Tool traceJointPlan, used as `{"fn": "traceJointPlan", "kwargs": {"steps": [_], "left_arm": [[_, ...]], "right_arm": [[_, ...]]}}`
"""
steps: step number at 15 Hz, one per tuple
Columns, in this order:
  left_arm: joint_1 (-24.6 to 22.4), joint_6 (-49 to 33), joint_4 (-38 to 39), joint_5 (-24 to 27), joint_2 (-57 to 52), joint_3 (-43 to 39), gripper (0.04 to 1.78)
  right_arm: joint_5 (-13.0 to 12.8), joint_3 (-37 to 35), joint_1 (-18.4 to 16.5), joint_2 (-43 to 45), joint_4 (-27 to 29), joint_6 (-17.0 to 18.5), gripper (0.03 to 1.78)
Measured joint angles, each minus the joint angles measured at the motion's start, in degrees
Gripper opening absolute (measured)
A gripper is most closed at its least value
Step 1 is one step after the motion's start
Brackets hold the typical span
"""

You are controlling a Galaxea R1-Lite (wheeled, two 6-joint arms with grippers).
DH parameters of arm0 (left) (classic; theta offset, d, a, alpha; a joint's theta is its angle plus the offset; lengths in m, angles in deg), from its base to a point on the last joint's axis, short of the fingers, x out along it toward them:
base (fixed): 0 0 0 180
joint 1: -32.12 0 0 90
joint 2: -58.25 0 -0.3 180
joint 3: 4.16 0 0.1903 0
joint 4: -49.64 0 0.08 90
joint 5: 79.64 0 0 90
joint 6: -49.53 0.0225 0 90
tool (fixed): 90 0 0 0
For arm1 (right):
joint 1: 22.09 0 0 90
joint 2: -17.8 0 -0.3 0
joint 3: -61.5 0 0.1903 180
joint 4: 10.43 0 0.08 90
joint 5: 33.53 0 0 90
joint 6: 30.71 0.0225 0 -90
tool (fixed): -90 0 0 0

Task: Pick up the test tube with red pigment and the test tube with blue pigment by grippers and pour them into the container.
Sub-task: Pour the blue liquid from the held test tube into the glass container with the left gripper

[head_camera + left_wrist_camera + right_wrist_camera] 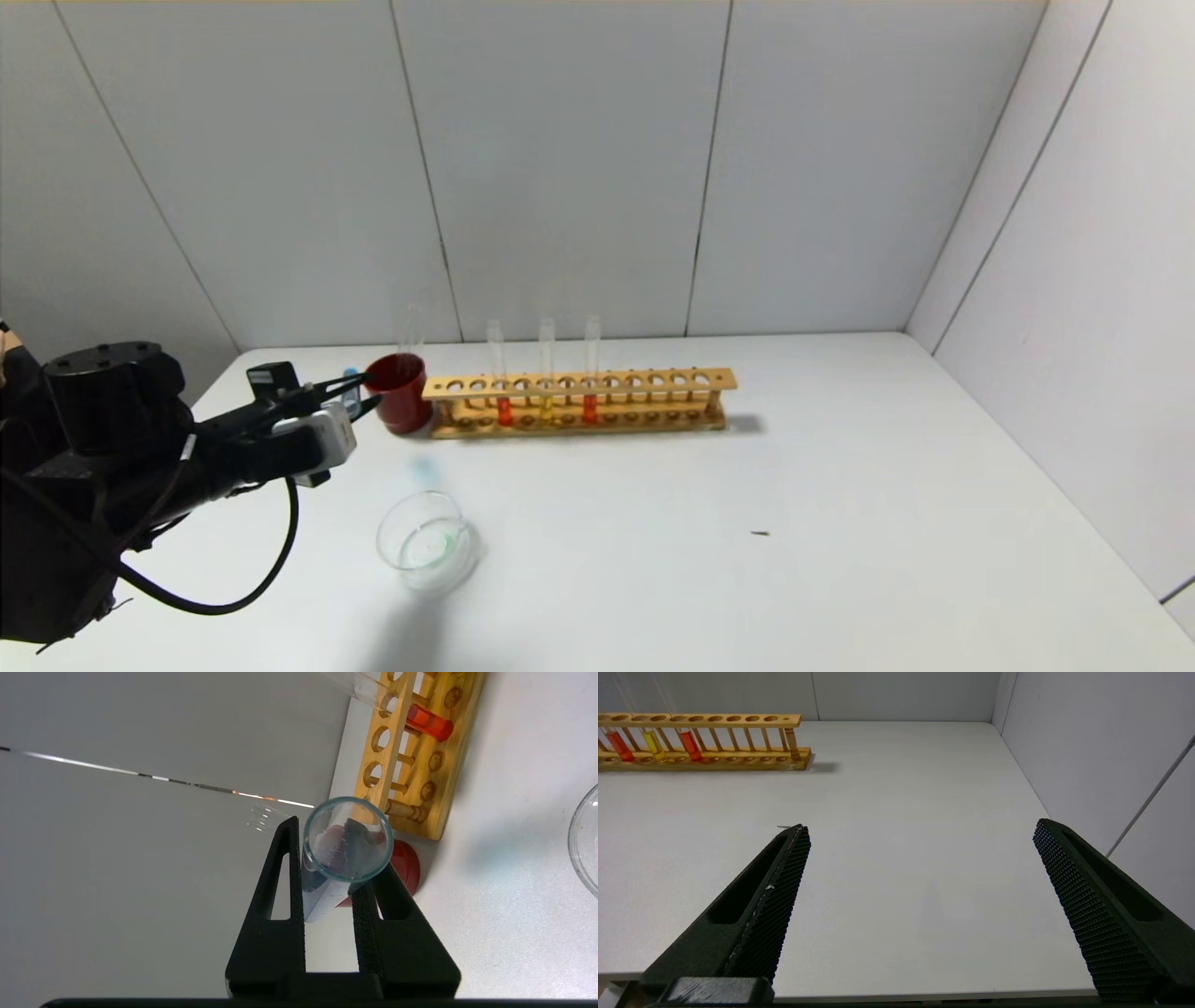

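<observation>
My left gripper [372,389] is shut on the test tube with blue pigment [351,383], held above the table just left of a dark red cup [400,392]. In the left wrist view the gripper [323,828] clamps this tube [346,838], whose open mouth faces the camera; its glass is tinted blue. The container [428,541], a clear glass dish with a faint greenish film, sits on the table nearer me; its rim shows in the left wrist view [584,844]. Two orange-red tubes [504,409] [590,407] stand in the rack; I cannot tell which is redder. My right gripper [920,828] is open and empty.
A wooden rack [579,385] stands at the back with a yellow-liquid tube [546,407] between the orange-red ones. A clear tube [411,331] stands in the red cup. Grey walls close the back and right. A small dark speck [761,534] lies on the white table.
</observation>
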State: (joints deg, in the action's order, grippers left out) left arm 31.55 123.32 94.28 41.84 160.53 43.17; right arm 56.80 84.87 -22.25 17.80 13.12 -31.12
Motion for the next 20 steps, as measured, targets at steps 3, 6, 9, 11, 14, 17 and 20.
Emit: {"fn": "traceJointPlan", "kwargs": {"steps": [3,6,9,11,14,17,20], "left_arm": [[-0.99,2.47,0.00,-0.55,0.09,-0.17,0.33],[-1.33,4.60,-0.06,-1.66,-0.27,-2.60,0.33],[-1.24,7.02,-0.11,-4.14,-0.63,-4.01,0.33],[-1.07,7.90,-0.39,-4.28,-0.79,-4.45,0.33],[-0.99,10.44,-0.45,-4.14,-1.04,-4.96,0.33],[-0.30,10.80,-0.45,-4.30,-0.77,-5.00,0.33],[0.06,11.08,-0.45,-4.47,-0.60,-4.96,0.33]], "right_arm": [[0.00,0.00,0.00,0.00,0.00,0.00,1.75],[-0.02,0.00,0.00,0.00,0.00,0.00,1.75],[-0.02,0.00,-0.02,0.00,0.00,0.00,1.75],[-0.02,0.00,-0.02,0.00,0.00,0.00,1.75],[0.00,0.00,0.00,0.00,0.00,0.00,1.75],[-0.02,0.00,-0.05,0.00,0.00,0.00,1.75],[0.00,0.00,0.00,0.00,0.00,0.00,1.75]]}}
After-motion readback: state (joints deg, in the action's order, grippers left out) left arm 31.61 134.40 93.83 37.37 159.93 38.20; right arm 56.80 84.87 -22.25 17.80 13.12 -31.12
